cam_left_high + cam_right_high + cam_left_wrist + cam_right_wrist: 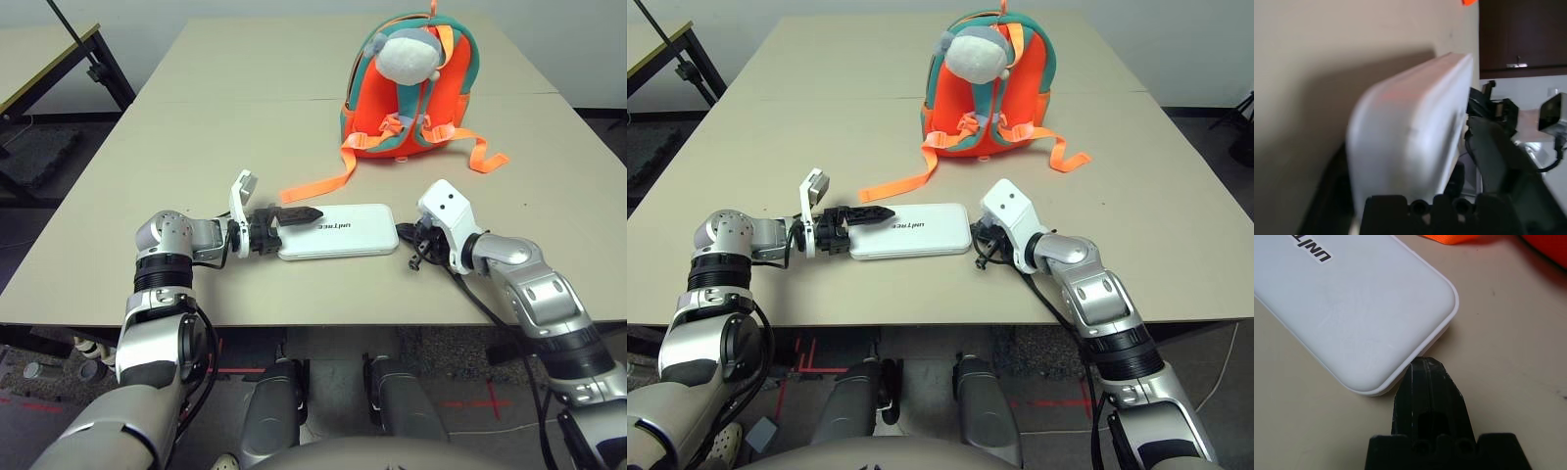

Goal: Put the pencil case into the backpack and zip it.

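Two grippers sit nearest, at the table's near edge, w/ one pencil case [338, 231] flat btwn them. Left gripper [294, 219] is at the case's 9 o'clock end: one black finger lies over the top of the white lid, the other is under/behind the edge per left wrist view, so it's astride the case end, not yet pinching it. Right gripper [415, 243] is at the case's 3 o'clock end; right wrist view shows its black fingers [1430, 391] pressed together into a single tip touching the case's rounded corner, not around it. Case count: 1, white, rounded corners, dark lettering on top, lying long side across the table [196, 117].

One backpack [411, 93] stands at 12–1 o'clock from the case, well apart from it, toward the table's far half. Orange body, teal trim. One grey-white plush toy [409, 54] on its upper front. Loose orange straps: 2 seen trailing on the tabletop, one [318, 178] running toward 7 o'clock, ending near the case's far edge, other [480, 155] out to 4 o'clock. Can't tell from here whether the zip is open or shut.

One dark table frame [59, 69] at 10 o'clock, off the main table.
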Action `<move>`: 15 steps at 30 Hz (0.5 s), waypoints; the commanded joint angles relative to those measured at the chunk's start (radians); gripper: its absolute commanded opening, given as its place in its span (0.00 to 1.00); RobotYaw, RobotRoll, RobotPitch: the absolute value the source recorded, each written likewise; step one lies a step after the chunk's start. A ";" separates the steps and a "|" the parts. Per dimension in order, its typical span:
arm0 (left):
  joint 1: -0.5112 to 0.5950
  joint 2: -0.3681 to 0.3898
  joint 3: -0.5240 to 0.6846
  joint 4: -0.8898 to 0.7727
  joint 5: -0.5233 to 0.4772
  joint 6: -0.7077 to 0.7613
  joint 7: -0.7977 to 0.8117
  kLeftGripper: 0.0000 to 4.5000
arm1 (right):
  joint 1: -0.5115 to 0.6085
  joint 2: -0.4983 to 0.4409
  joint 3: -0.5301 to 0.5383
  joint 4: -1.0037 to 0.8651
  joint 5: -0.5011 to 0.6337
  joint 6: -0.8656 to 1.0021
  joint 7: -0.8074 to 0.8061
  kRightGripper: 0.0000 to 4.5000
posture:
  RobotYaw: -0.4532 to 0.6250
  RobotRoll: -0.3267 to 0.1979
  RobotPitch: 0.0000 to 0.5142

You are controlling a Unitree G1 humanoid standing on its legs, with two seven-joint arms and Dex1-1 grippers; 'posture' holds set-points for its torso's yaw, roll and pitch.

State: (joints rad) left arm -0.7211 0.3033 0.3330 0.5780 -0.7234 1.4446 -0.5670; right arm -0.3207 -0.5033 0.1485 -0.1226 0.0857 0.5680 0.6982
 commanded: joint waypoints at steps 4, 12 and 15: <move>0.012 -0.017 -0.008 -0.026 0.003 0.007 0.000 0.32 | -0.006 0.014 0.024 -0.013 -0.003 -0.029 0.005 0.00 | 0.25 0.62 0.24; -0.009 -0.007 0.030 -0.080 -0.022 -0.011 -0.010 0.27 | -0.007 0.009 0.021 0.010 -0.032 -0.051 -0.001 0.14 | 0.26 0.62 0.24; -0.031 0.004 0.060 -0.121 -0.040 -0.020 -0.010 0.27 | -0.009 0.001 0.013 0.033 -0.048 -0.069 -0.011 0.36 | 0.26 0.62 0.24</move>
State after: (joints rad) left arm -0.7282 0.2975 0.3769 0.4903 -0.7540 1.4397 -0.5920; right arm -0.3281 -0.5059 0.1419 -0.0974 0.0355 0.5255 0.6795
